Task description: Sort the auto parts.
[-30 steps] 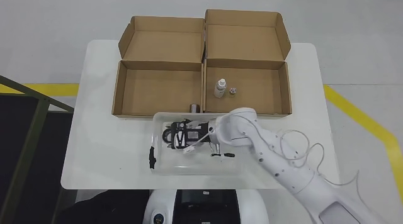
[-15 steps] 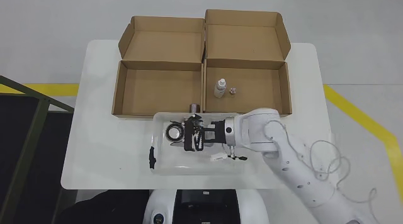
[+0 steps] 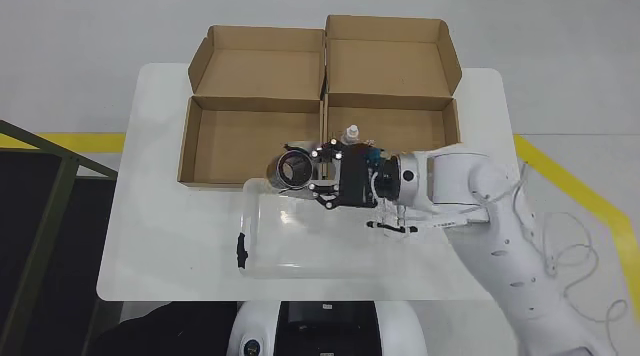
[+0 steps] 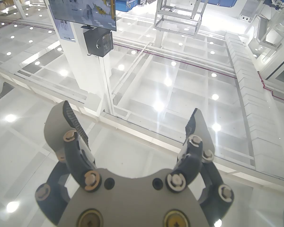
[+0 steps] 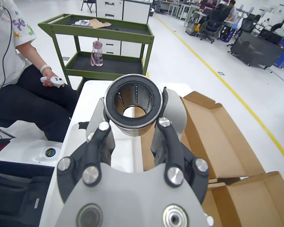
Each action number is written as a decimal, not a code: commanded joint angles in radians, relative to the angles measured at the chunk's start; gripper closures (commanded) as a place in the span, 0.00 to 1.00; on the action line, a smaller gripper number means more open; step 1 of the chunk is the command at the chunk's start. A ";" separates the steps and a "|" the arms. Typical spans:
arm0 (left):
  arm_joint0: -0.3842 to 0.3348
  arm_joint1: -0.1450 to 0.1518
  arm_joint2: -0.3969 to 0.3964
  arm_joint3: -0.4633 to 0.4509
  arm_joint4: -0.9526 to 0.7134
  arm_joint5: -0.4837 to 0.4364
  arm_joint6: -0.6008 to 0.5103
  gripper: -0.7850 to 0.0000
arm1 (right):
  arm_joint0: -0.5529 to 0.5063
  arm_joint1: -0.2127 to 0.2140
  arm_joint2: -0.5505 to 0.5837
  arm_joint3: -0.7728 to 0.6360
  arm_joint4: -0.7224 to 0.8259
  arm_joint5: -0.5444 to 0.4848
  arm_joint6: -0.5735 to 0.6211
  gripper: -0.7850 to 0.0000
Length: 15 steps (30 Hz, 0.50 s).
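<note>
The white worktop [image 3: 150,156] carried two open cardboard boxes side by side on its far half and a clear tray [image 3: 247,226] on its near half. We saw the right gripper [image 3: 305,169] clenched on a round metal sleeve [image 5: 132,125], held in the air above the near right corner of the left box [image 3: 240,146], close to the wall it shares with the right box [image 3: 420,146].

We judged the smooth curved sides a slippery hold. A drop from there could strike a box wall and roll into the wrong box or back into the tray.

The right arm reached across the tray from the near right, wrist turned so the gripper pointed left, roughly level. The left gripper [image 4: 131,109] pointed up at the ceiling, spread wide and empty.
</note>
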 commanded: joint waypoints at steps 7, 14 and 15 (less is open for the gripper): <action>0.000 0.000 0.000 0.000 0.000 0.000 0.000 0.00 | -0.002 0.015 0.107 -0.063 0.036 0.012 -0.044 1.00; 0.000 0.000 0.000 0.000 0.000 0.000 0.000 0.00 | -0.020 0.025 0.162 -0.127 0.056 0.004 -0.091 1.00; 0.000 0.000 0.000 0.000 0.000 0.000 0.000 0.00 | -0.024 0.026 0.172 -0.141 0.056 0.006 -0.100 1.00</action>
